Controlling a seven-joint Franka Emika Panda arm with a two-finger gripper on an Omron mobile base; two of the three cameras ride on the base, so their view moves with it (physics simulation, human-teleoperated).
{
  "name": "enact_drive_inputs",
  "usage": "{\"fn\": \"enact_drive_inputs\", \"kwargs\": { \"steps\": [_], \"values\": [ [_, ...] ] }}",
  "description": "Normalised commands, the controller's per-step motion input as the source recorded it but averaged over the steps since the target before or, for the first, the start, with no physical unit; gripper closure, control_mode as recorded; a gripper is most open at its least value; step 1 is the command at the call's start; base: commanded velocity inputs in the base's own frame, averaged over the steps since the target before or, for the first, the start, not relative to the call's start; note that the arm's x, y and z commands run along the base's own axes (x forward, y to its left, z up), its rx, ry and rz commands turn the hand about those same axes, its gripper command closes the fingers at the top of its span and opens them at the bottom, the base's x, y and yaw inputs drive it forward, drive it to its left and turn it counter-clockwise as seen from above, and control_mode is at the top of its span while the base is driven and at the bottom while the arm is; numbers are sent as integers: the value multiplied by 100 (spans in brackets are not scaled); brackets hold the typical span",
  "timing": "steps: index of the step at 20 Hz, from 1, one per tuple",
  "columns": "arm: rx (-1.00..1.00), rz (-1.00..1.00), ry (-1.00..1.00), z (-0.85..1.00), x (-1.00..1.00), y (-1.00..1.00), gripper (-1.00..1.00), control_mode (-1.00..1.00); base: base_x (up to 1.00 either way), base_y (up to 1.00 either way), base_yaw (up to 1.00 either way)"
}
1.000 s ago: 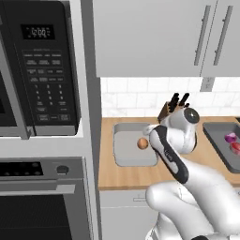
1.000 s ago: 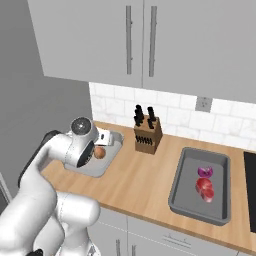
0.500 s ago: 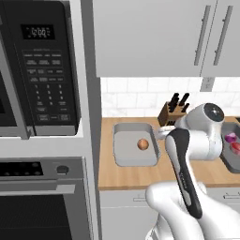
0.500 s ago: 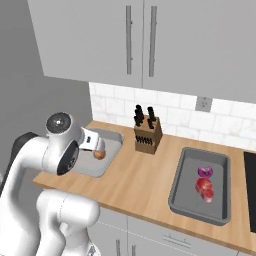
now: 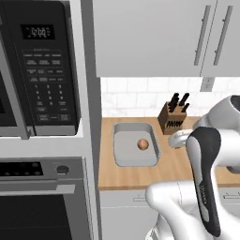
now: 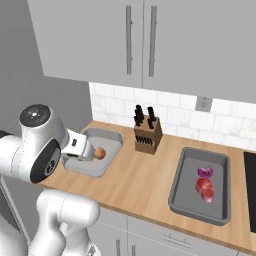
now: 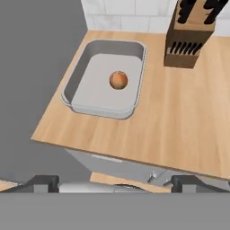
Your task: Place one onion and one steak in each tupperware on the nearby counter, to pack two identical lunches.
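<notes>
Onion [image 7: 118, 80] in tupperware [image 7: 81, 99], jaws wide apart

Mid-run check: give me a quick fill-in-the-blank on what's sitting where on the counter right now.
1. The tupperware beside the knife block holds a single ____.
2. The knife block stands ____ the two containers on the counter.
3. The darker tray holds a red steak and a ____ onion piece.
4. The hand's jaws are ____, holding nothing.

Missing words: onion; between; purple; open

A pale grey tupperware [image 7: 78, 74] with an orange-brown onion [image 7: 118, 80] is seen on the tan wood-grain counter [image 7: 179, 112]; a brown knife block [image 7: 188, 40] is seen.
</notes>
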Motion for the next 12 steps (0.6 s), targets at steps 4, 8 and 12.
{"fn": "enact_drive_inputs", "kwargs": {
  "steps": [4,8,12],
  "values": [
    [-6,0,-6,-31,-49,9,-100,100,-50,3,0],
    [0,0,0,0,0,0,-100,100,-100,0,3],
    [0,0,0,0,0,0,-100,100,-100,25,19]
  ]
}}
